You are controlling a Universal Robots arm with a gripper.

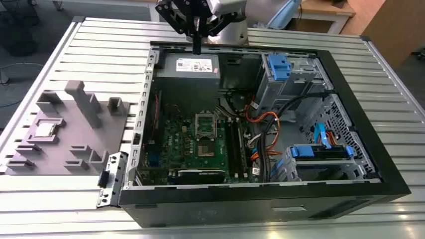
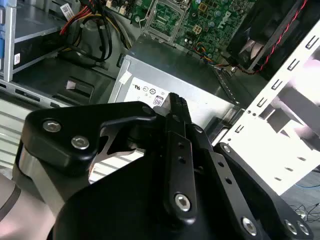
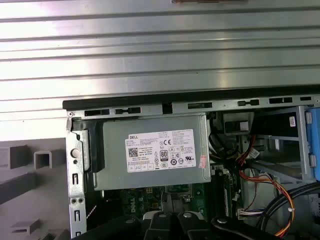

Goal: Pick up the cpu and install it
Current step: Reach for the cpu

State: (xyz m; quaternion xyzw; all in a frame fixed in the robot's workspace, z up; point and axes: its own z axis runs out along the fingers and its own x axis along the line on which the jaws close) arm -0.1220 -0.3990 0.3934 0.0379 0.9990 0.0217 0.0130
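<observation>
A: Silver-topped cpu point(image 1: 45, 129) sits on the grey fixture point(image 1: 74, 143) at the exterior view's left, outside the case point(image 1: 232, 211)?
B: Yep. Jaws clenched, empty, hovering over the power supply point(image 1: 191, 64).

Green on the circuit board point(image 1: 199, 147) inside the black computer case point(image 1: 265, 209), grey with a white label on the power supply point(image 1: 192, 69), blue on the drive latches point(image 1: 279, 64), and orange, red and black on the cables point(image 1: 262, 122). Dull silver with a pale rim on the cpu point(image 1: 44, 130), plain grey on the plastic fixture point(image 1: 86, 104). Matte black on the gripper point(image 1: 197, 49), silver with parallel ribbed stripes on the table point(image 1: 86, 45).
</observation>
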